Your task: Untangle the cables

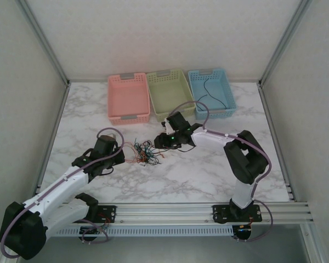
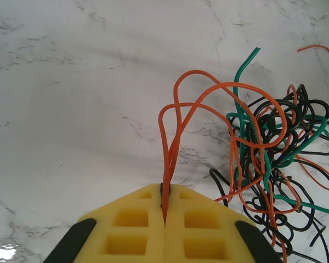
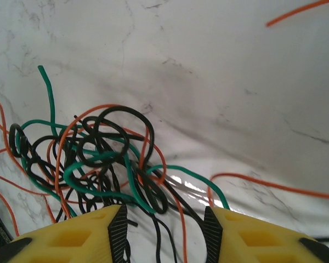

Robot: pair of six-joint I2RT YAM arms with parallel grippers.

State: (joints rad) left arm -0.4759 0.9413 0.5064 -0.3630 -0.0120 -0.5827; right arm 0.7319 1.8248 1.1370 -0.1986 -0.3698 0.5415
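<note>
Your left tool [image 2: 164, 216] is clenched on an orange cable [image 2: 178, 126]. That cable loops into the tangled cables [image 2: 268, 159]. If you pull fast, the whole bunch may slide along, or the knots may pull tight. Your right tool [image 3: 164, 219] is partly open and grips nothing, so nothing pins them down. The cables lie near the middle of the tabletop, between both tools. Some reach in between the right tool's fingers.
</note>
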